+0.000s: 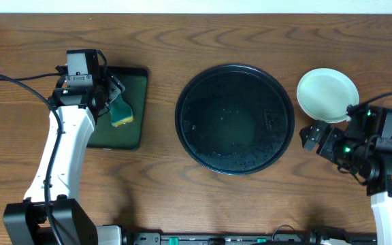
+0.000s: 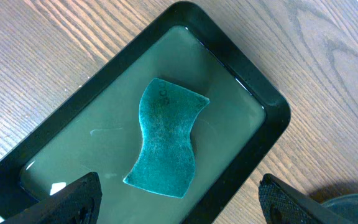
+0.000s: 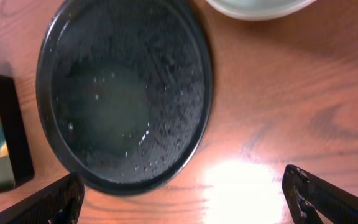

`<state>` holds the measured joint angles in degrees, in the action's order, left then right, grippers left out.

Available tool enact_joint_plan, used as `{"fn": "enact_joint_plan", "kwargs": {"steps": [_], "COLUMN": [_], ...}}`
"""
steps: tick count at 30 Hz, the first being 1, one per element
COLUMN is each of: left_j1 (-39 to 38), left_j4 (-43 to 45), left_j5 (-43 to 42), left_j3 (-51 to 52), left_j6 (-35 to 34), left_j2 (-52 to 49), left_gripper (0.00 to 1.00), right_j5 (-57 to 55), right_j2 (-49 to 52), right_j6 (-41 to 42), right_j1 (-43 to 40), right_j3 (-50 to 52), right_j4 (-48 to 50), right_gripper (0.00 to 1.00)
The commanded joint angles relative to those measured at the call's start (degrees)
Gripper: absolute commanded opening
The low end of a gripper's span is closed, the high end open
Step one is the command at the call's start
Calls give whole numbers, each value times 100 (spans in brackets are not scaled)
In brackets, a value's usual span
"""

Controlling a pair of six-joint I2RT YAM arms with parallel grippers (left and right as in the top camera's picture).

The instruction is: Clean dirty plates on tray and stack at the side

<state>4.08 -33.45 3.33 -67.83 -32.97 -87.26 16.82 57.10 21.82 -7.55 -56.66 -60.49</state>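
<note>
Spread-apart black fingers of my left gripper hang over one teal waisted sponge. It lies in one rectangular black tray with a green inside, toward the left edge of the brown wooden counter. My right gripper, near the right edge, is spread wide too, holding nothing. One large round glossy black tray, wet with droplets, sits mid-counter. Just beside its right rim, not touching, I count one pale mint round plate; whether more lie beneath it I cannot tell.
</note>
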Motion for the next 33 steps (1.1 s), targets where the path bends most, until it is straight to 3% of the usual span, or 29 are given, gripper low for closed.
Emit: {"fn": "enact_joint_plan", "kwargs": {"steps": [1, 23, 27, 33], "left_j1": [24, 24, 24, 24], "left_j4": [-20, -20, -20, -20], "left_j5": [28, 28, 28, 28], "left_j3": [22, 22, 22, 22], "left_j6": [17, 15, 17, 17], "left_j2": [-17, -17, -17, -17], "left_gripper": [81, 81, 81, 81], "right_j5": [20, -197, -31, 319], "right_j2": [-225, -203, -437, -1585], "right_j6": [302, 48, -264, -621], "right_j1": [79, 125, 282, 625], "right_j3": [227, 291, 754, 2334], "right_j4": [-7, 7, 874, 2931], "right_gripper": [99, 99, 99, 99]}}
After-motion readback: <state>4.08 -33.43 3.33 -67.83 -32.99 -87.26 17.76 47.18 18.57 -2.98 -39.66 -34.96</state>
